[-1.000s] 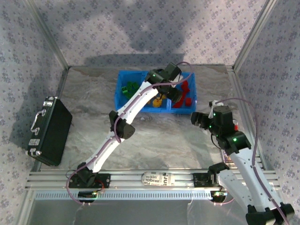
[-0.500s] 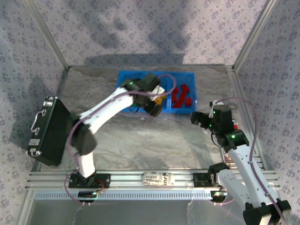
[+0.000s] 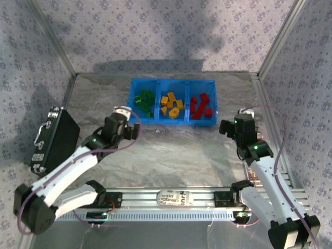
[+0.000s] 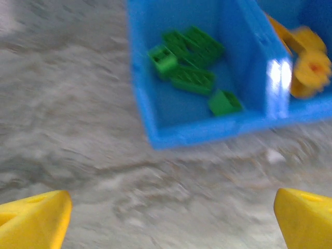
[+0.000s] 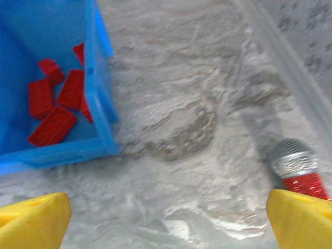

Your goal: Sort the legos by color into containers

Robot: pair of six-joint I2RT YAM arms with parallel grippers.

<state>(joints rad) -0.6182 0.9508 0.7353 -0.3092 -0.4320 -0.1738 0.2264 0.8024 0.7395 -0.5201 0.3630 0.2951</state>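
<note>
Short of the blue tray (image 3: 171, 123), left arm (image 3: 72, 163) folded, right arm (image 3: 265, 167) reaching forward, both jaws spread wide, empty

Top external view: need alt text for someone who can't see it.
A blue tray at the far side of the table holds green legos left, yellow legos middle, red legos right. The left tool and right tool hang short of the tray, holding nothing. A black case lies at the left edge.

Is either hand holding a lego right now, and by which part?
Nothing is held. The left hand and right hand are both open and empty; the legos lie in the tray.
</note>
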